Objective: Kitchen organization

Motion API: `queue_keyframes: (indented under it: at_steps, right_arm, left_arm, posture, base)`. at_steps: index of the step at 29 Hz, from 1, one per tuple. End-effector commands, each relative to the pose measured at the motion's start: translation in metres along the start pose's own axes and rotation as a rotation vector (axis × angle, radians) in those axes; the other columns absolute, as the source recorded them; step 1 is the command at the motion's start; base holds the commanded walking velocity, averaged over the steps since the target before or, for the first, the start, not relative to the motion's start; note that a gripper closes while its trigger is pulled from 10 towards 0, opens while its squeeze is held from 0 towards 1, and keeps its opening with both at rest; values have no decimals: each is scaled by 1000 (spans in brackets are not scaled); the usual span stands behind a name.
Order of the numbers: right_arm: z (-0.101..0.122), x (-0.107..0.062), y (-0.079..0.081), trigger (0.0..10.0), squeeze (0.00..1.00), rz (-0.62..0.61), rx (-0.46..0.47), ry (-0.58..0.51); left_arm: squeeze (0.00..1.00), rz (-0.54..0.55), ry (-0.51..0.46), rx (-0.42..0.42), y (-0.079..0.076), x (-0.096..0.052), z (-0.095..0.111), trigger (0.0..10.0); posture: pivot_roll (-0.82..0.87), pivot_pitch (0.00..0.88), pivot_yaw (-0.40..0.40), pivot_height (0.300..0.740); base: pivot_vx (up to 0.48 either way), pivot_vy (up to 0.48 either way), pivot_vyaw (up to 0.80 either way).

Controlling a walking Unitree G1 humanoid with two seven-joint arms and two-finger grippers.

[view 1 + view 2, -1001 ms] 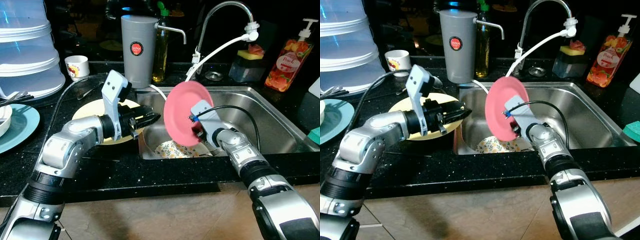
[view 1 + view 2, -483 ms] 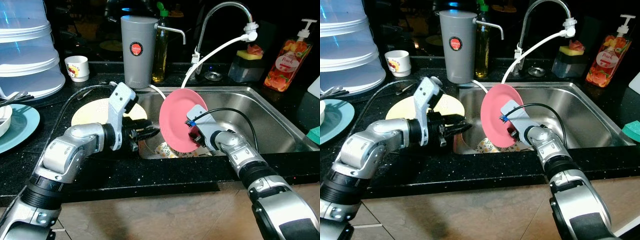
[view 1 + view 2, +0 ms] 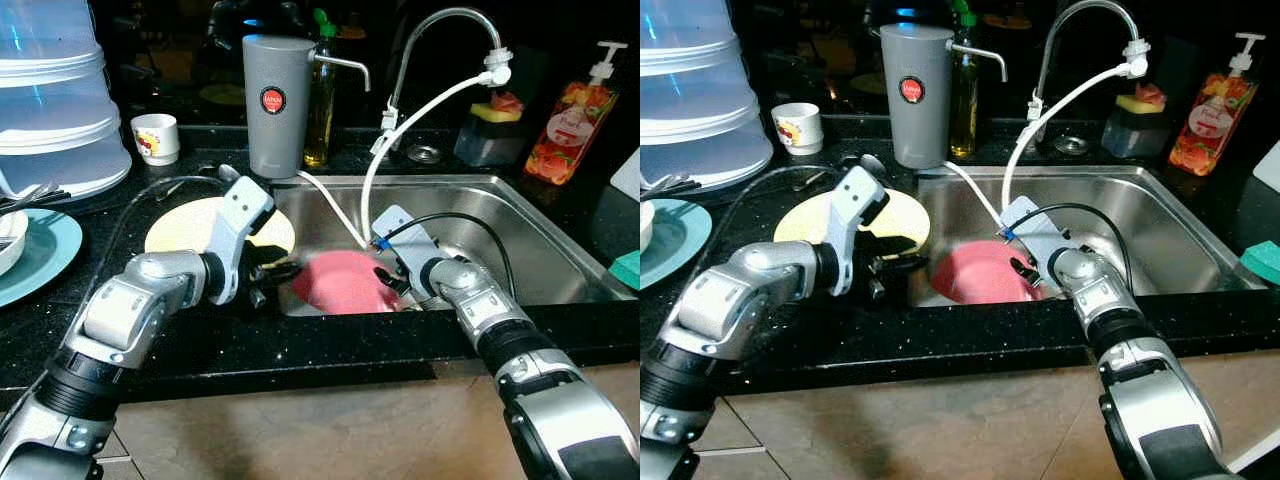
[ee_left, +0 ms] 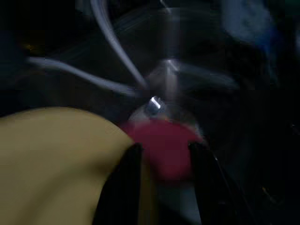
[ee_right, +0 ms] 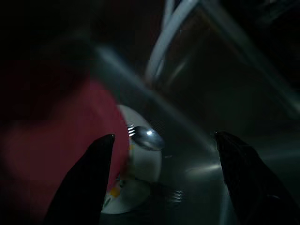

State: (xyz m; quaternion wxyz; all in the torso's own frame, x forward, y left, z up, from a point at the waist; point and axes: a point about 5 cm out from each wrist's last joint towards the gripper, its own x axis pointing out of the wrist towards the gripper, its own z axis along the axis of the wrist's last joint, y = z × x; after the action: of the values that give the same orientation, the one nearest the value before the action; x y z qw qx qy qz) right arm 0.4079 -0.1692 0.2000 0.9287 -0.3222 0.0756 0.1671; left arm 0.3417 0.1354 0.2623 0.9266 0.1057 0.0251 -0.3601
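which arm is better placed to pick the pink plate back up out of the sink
Right, probably. The right gripper sits open in the sink at the pink plate's edge. The left gripper, also open, hovers at the sink's rim over the yellow plate, short of the pink one.

pink plate [image 3: 978, 278] lies low in the sink [image 3: 1160, 215] — right end effector [image 3: 1025, 270] at its rim.

We see the head views evenly lit from above, the steel sink [image 3: 520, 225] showing soft glare and the back of the counter [image 3: 200, 340] falling into darkness. Both wrist views are dim and blurred; the pink plate [image 3: 345, 283] smears.
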Motion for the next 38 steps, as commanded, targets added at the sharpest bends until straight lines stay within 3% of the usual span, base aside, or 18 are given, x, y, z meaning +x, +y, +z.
queue_keyframes:
  at_steps: [1,3,4,6,7,14,15,16,17,25,26,27,28,30,34,35,36,38]
  right_arm:
    - [7,-1,-9,10000,0,-65,23,-34]
    - [7,-1,-9,10000,0,-65,23,-34]
    - [15,-1,-14,10000,0,-111,60,-79]
    - [15,-1,-14,10000,0,-111,60,-79]
    - [35,2,-9,10000,0,-102,224,-201]
    - [48,8,13,10000,0,-21,362,-275]
    - [51,10,19,10000,0,-13,400,-292]
    - [51,10,19,10000,0,-13,400,-292]
    - [52,10,21,10000,0,-11,409,-294]
    - [55,13,29,10000,0,2,441,-303]
    - [55,13,29,10000,0,3,444,-304]
    - [55,13,29,10000,0,3,444,-304]
    - [55,13,30,10000,0,5,448,-304]
    - [56,13,30,10000,0,5,455,-306]
    - [58,13,28,10000,0,1,465,-313]
    - [60,13,28,10000,0,-1,469,-316]
    - [60,13,27,10000,0,-1,472,-319]
    - [61,13,26,10000,0,-3,482,-324]
  left_arm:
    - [0,132,-43,-10,16,-2,7,10000]
    - [0,132,-43,-10,16,-2,7,10000]
    - [0,258,-70,-40,32,-6,9,10000]
    - [0,258,-70,-40,32,-6,9,10000]
    - [1000,473,-37,-62,65,-25,-5,10000]
    - [1000,610,67,-54,86,-46,-35,10000]
    - [631,645,87,-65,90,-50,-44,10000]
    - [631,645,87,-65,90,-50,-44,10000]
    - [0,660,99,-71,91,-52,-49,10000]
    - [0,658,159,-151,91,-52,-76,9765]
    - [0,627,173,-168,88,-50,-81,6667]
    - [0,627,173,-168,88,-50,-81,6667]
    - [0,600,184,-172,85,-48,-85,4902]
    - [0,542,197,-191,78,-44,-93,3490]
    - [0,475,222,-185,69,-40,-102,2941]
    - [0,478,226,-173,69,-39,-102,980]
    - [0,481,224,-168,70,-39,-102,0]
    - [0,498,224,-163,72,-39,-100,0]
  posture:
    - [81,10,-26,740]
    - [81,10,-26,740]
    - [83,15,-27,740]
    - [83,15,-27,740]
    - [84,19,-27,740]
    - [85,23,-28,740]
    - [86,26,-30,740]
    - [86,26,-30,740]
    - [87,27,-31,740]
    - [86,27,-31,740]
    - [86,28,-31,740]
    - [86,28,-31,740]
    - [86,28,-31,740]
    - [84,27,-29,740]
    - [84,27,-29,740]
    - [80,29,-27,740]
    - [81,29,-27,740]
    - [81,29,-27,740]
  base:
    - [0,0,0]
    - [0,0,0]
    - [0,0,0]
    - [0,0,0]
    - [0,0,0]
    - [0,0,0]
    - [0,0,0]
    - [0,0,0]
    - [0,0,0]
    - [0,0,0]
    - [0,0,0]
    - [0,0,0]
    - [0,0,0]
    - [0,0,0]
    - [0,0,0]
    - [0,0,0]
    - [0,0,0]
    - [0,0,0]
